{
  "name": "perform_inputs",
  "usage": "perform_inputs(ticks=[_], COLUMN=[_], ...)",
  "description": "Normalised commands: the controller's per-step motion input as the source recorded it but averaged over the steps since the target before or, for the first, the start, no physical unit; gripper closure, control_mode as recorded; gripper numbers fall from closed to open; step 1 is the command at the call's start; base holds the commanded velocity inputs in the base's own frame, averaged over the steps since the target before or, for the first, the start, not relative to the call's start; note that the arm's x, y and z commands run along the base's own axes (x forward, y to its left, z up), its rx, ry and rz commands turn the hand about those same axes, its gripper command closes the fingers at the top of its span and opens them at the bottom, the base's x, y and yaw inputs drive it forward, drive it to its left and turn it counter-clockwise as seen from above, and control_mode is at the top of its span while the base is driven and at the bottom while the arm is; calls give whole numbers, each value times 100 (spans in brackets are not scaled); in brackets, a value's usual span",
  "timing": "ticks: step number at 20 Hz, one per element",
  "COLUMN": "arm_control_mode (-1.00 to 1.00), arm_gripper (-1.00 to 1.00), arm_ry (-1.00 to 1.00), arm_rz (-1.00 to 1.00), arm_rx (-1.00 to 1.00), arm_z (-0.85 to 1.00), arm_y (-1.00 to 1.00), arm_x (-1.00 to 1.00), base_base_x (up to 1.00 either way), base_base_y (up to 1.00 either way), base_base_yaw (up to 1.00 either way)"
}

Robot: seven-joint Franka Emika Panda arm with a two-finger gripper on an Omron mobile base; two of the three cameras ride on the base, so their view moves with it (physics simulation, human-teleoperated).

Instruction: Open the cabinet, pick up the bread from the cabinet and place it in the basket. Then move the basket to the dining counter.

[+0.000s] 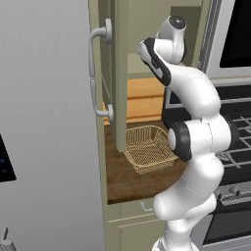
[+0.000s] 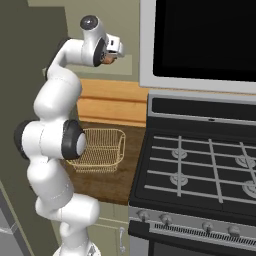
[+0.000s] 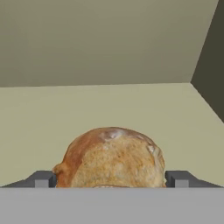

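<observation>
Hand view showed my fingers (image 3: 42,179) spread wide either side of the bread (image 3: 111,156), gripping nothing yet; it looked light, crusty, crushable, best pinched gently across its middle.

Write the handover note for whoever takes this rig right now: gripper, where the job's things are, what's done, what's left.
Gripper: open, reached into the cabinet, one fingertip on each side of the bread; no grip yet.
Bread: on the cabinet shelf, between the fingertips.
Basket: empty, on the short wood worktop below the cabinet, beside the stove.
Done: cabinet door swung open.
Left: close on the bread, lift it out, put it in the basket, then carry the basket to the dining counter.
</observation>
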Motion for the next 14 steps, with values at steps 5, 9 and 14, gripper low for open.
perform_inputs(ticks=[5,9,14], arm_control_mode=[-100,-100,-100], arm_gripper=[100,100,100], arm_ry=[-17,-10,1], arm_rz=[0,-3,-5], arm_rx=[0,0,0], arm_z=[0,0,0], arm_y=[0,0,0], arm_x=[-71,-87,-100], base_base_x=[0,0,0], base_base_y=[0,0,0], base_base_yaw=[0,0,0])
